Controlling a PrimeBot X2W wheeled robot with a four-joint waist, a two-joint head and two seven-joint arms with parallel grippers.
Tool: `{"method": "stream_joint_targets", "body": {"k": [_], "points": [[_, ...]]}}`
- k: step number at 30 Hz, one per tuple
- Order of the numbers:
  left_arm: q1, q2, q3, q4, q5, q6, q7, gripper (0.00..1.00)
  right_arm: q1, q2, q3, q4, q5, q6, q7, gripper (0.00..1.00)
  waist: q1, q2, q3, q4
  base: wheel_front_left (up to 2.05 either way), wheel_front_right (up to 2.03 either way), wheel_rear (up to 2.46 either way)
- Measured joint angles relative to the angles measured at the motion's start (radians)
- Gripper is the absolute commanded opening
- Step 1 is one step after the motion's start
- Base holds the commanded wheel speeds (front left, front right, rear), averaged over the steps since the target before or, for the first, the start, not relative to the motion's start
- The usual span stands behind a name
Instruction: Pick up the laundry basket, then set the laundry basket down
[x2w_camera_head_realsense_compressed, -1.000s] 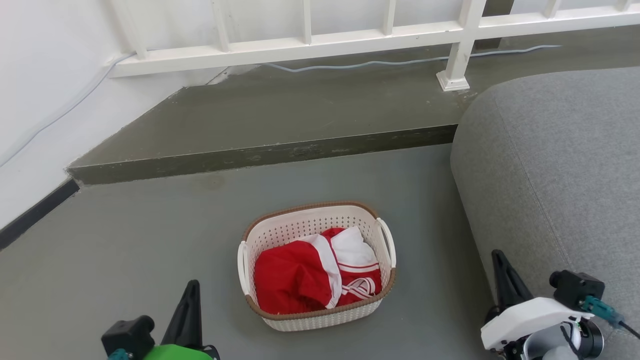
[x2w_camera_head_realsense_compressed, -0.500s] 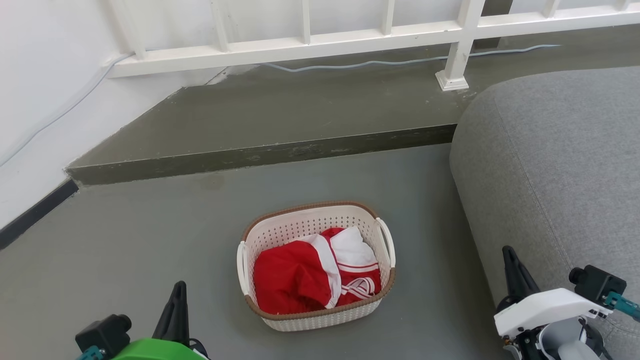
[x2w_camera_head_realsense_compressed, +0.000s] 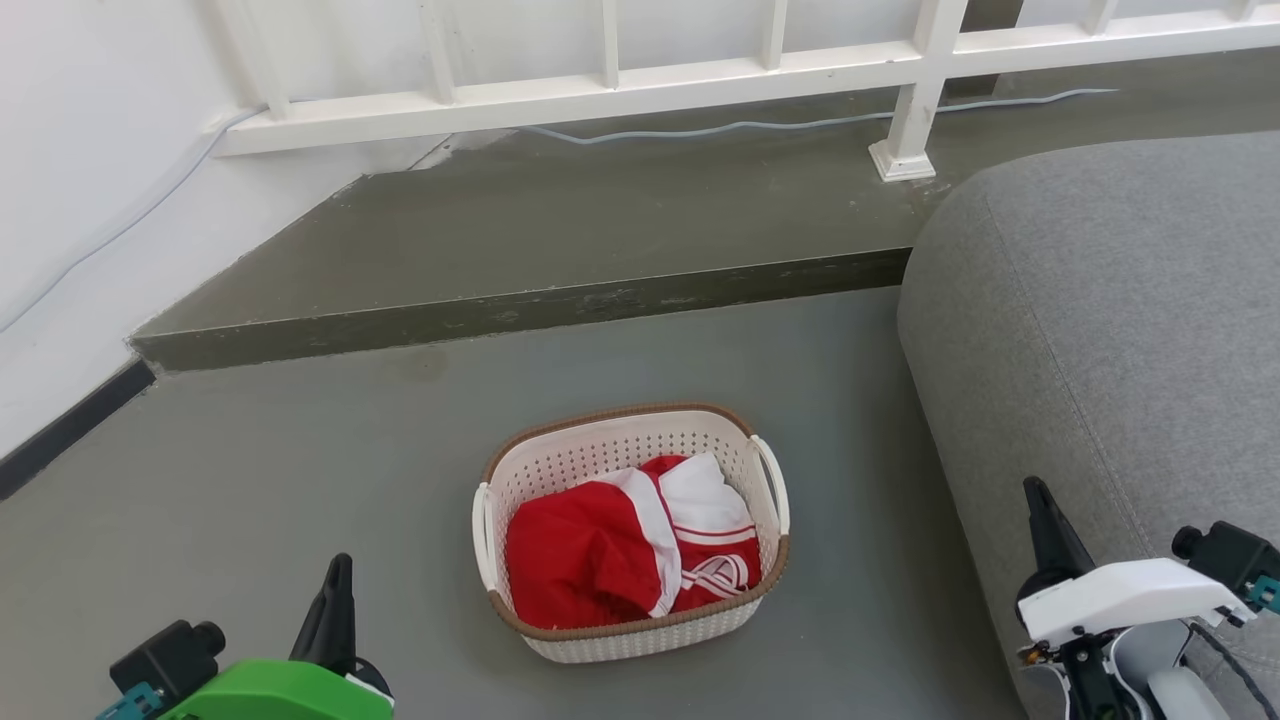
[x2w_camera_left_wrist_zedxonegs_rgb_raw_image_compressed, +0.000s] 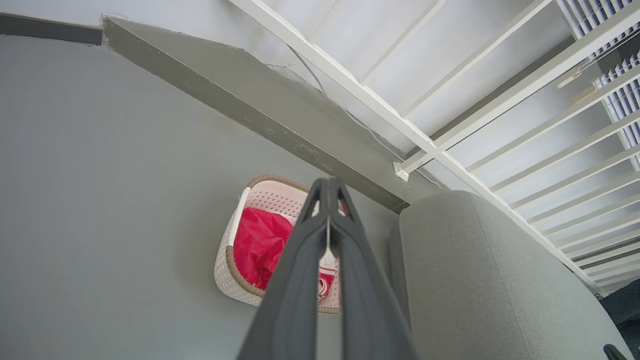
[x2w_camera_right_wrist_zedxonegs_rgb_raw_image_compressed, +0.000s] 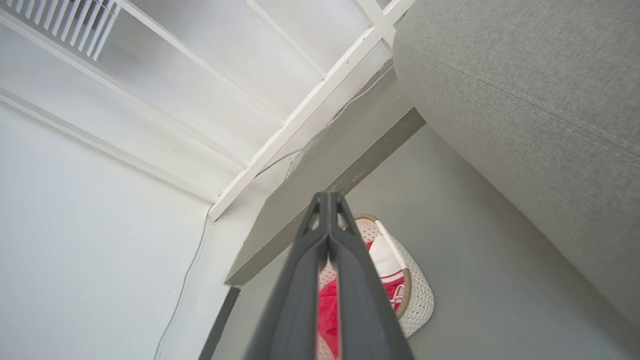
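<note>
**Ahead of both jaws: basket on the floor, already set down and let go**

Ahead of me and between my two sets of jaws, the laundry basket (x2w_camera_head_realsense_compressed: 640, 632) sits on the grey floor (x2w_camera_head_realsense_compressed: 250, 480), well apart from either arm. A red and white garment (x2w_camera_head_realsense_compressed: 600, 550) is bundled inside it. The left loop handle (x2w_camera_head_realsense_compressed: 481, 535) faces my left jaws' side, and the right loop handle (x2w_camera_head_realsense_compressed: 773, 485) faces my right jaws' side.

As I judge it, the step in hand is the retreat. I should keep both jaws shut and draw each one out to its own side, away from its own handle. I should leave the basket where it stands on the floor, so it stays level and the garment stays in.

Both jaws are closed on nothing. The left fingers (x2w_camera_left_wrist_zedxonegs_rgb_raw_image_compressed: 295, 285) are pressed tip to tip, and the right fingers (x2w_camera_right_wrist_zedxonegs_rgb_raw_image_compressed: 300, 290) are the same. Both arms hang low and wide with their fingers pointing forward along the floor. The left jaws sit back and outward from the left handle. The right jaws sit back and further outward, just beside the grey sofa (x2w_camera_head_realsense_compressed: 1120, 330), and that arm is moving outward, away from the basket.
</note>
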Motion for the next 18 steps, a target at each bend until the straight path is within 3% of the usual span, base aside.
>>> {"method": "stream_joint_targets", "body": {"k": [18], "points": [[-0.038, 0.007, 0.049, 0.033, -0.23, -0.037, 0.047, 0.0, -0.035, 0.005, -0.057, 0.007, 0.228, 0.038, 0.048, 0.0, 0.0, 0.0, 0.0, -0.003, 0.0, 0.0, 0.0]]}}
